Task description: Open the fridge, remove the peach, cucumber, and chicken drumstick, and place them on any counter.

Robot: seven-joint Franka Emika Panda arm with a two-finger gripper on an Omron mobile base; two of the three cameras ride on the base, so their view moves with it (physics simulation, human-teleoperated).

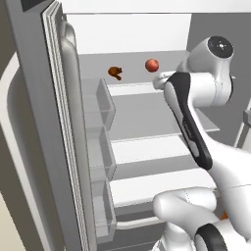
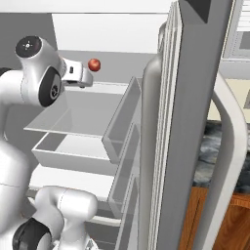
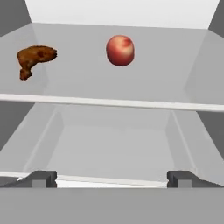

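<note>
Peach (image 3: 120, 50) untouched, fingers (image 3: 43, 178) wide apart, empty

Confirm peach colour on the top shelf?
Red-orange with a paler patch; the peach shows best in the hand view.

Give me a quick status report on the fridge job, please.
End effector open, empty, inside fridge. Peach and chicken drumstick on upper shelf ahead. Path clear.

Flat, even rendered light; sharp, faint shadows.
</note>
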